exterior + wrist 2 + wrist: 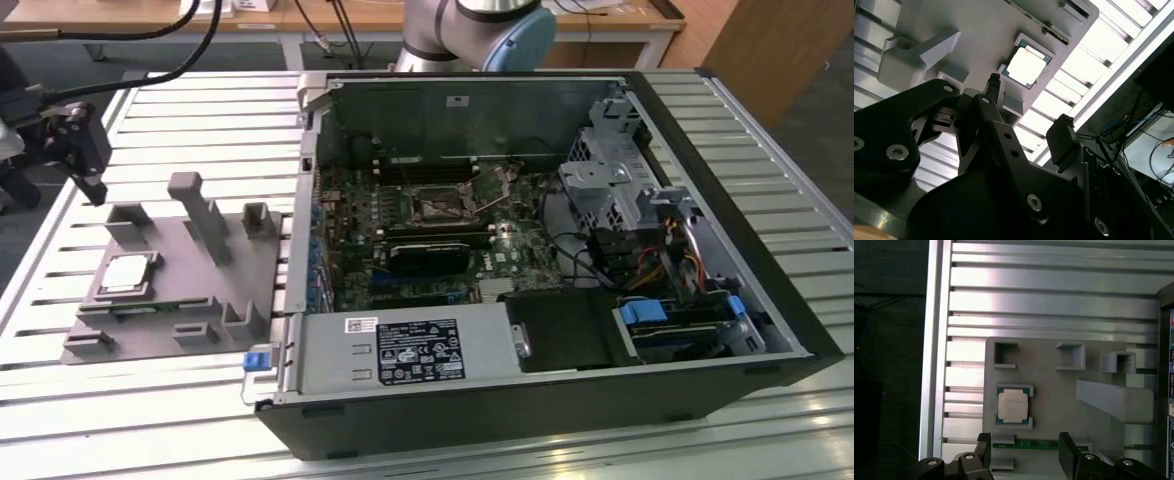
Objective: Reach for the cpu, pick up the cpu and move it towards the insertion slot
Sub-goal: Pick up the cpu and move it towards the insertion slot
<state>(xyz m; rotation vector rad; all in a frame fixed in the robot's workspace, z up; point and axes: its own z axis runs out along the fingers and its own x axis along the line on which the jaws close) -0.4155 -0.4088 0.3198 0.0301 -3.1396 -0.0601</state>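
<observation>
Exterior view, arm pose? (KL)
Arm base (474,25) stands behind the computer case (747,250). Gripper (87,180) hangs over the slatted table (200,110) at the exterior view's left, pointing down. (MB)
Cpu appearance? (KL)
Cpu (1013,406): flat square chip, silver-grey top, green rim. It lies flat in a recess of the grey fixture plate (1054,400). (MB)
Relative to the gripper? (KL)
First wrist view: fingers (985,452) spread wide, nothing held. The cpu sits just ahead of the gap, not touching. Insertion slot (438,203) is well apart, inside the case. (MB)
</observation>
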